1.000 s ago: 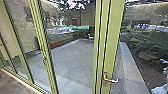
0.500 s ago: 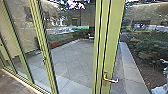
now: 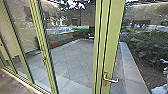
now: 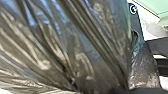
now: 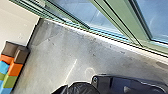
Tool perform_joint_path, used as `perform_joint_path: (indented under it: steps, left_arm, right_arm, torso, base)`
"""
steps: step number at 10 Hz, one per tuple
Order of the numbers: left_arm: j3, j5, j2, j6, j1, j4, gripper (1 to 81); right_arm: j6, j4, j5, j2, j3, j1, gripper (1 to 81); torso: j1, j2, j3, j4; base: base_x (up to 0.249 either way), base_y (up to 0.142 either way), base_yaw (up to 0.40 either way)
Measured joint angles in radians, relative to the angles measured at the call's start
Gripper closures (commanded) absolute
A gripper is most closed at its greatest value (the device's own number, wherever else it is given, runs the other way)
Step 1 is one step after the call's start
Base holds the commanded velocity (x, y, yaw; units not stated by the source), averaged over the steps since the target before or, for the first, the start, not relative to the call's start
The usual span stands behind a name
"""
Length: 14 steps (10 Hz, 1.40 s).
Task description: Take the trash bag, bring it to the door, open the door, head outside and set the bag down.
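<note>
Daylight all round, soft across the paving [image 3: 72, 57] in the head view; the shrubs [image 3: 152, 45] sit darker, while white patches burn out at the top; pale reflections wash over the glass [image 3: 60, 22], and green frames [image 3: 112, 32] slant in the wide-angle view; now the left wrist view, glints of white and blue streaking the dark bag [image 4: 82, 45]; on the right wrist view, a bright wall [image 5: 15, 25], and light marks gleaming on the grey floor [image 5: 55, 50].
</note>
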<state>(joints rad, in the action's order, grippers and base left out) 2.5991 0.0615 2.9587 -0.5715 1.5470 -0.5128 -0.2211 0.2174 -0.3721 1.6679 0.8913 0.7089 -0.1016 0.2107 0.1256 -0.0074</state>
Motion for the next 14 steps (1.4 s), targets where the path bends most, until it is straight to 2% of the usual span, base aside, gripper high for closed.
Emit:
perform_joint_path:
  steps: [4, 5, 7, 9, 10, 14]
  left_arm:
    - [0.0, -0.001, 0.002, 0.001, 0.0, 0.0, 81.1]
    - [0.0, -0.002, 0.004, 0.001, 0.0, 0.0, 81.1]
    - [0.0, -0.003, 0.006, 0.001, 0.0, 0.0, 81.1]
    - [0.001, -0.003, 0.006, 0.001, 0.0, -0.001, 81.1]
    - [0.003, -0.002, 0.006, 0.001, 0.0, -0.001, 81.1]
    - [0.02, -0.003, 0.015, 0.004, 0.0, -0.001, 81.1]
  right_arm:
    - [-0.154, 0.009, -0.18, 0.052, 0.014, -0.204, 1.0]
    - [-0.23, 0.002, -0.217, 0.083, 0.032, -0.247, 1.0]
    - [-0.429, -0.061, -0.279, 0.146, 0.042, -0.31, 1.0]
    - [-0.585, -0.124, -0.301, 0.206, 0.067, -0.376, 1.0]
    - [-0.611, -0.134, -0.305, 0.231, 0.099, -0.379, 1.0]
    - [-0.634, -0.135, -0.32, 0.314, 0.28, -0.382, 1.0]
  torso:
    - [0.0, 0.0, 0.0, 0.0]
    - [0.0, 0.0, 0.0, 0.0]
    - [-0.001, 0.0, 0.001, 0.0]
    - [-0.001, 0.0, 0.001, 0.0]
    - [-0.001, 0.0, 0.001, 0.0]
    - [-0.002, -0.001, 0.001, 0.0]
  base:
    - [0.0, 0.0, 0.0]
    - [0.0, 0.0, 0.0]
    - [0.0, 0.0, 0.0]
    - [0.0, 0.0, 0.0]
    - [0.0, 0.0, 0.0]
    - [0.0, 0.0, 0.0]
